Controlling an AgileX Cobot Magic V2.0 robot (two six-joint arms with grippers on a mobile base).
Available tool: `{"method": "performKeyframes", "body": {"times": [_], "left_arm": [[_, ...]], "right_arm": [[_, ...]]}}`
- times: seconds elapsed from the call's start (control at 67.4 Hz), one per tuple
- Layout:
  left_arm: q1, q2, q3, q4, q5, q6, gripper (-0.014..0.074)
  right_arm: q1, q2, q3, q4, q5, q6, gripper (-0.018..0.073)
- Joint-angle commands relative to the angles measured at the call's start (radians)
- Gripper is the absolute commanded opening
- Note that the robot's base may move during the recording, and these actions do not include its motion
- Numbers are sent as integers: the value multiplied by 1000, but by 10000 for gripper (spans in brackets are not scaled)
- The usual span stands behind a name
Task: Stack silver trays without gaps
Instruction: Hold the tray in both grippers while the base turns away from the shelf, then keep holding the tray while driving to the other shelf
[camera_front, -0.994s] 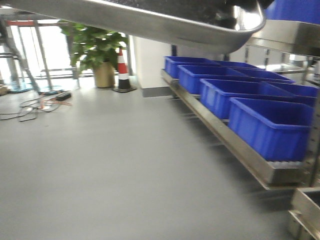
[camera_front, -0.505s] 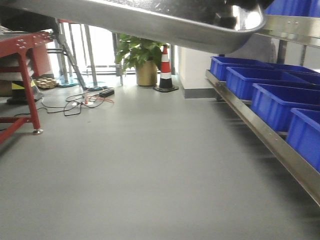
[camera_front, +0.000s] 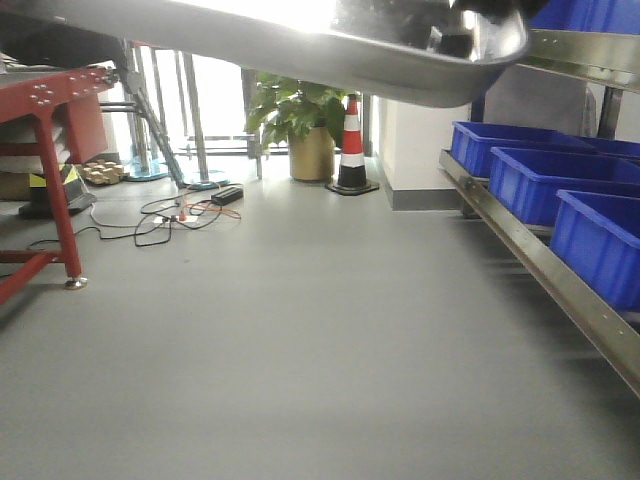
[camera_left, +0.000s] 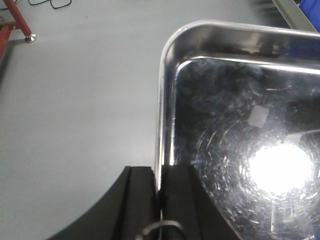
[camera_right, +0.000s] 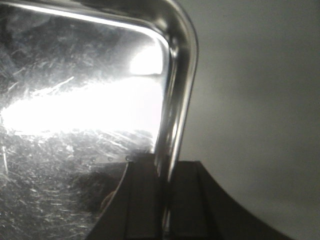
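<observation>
The silver tray (camera_front: 350, 50) hangs above the floor (camera_front: 300, 350), long axis seemingly crosswise. The left hand (camera_left: 161, 186) and the right hand (camera_right: 164, 190) each clamp an end rim; only the wrist views show its scratched inside.

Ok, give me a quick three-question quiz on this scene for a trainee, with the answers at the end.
1. True or false: the left claw and the right claw each clamp the rim of the silver tray.
2. What stands on the floor right beside the potted plant? A) a traffic cone B) a bucket C) a chair
3. Fill in: the plastic bins are ___ in colour.
Key: 1 true; 2 A; 3 blue.
</observation>
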Motion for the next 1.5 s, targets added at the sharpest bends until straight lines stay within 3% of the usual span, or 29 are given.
{"method": "performKeyframes", "body": {"times": [0.0,0.831,1.484], "left_arm": [[-3,-7,-6,67,7,-3,-16],[-3,0,-6,69,7,-3,-16],[-2,0,-6,122,-16,-3,-16]], "right_arm": [[4,-7,-2,-18,17,-25,-22],[4,-7,-2,-18,-61,-25,-22],[4,-7,-2,-18,-133,-25,-22]]}}
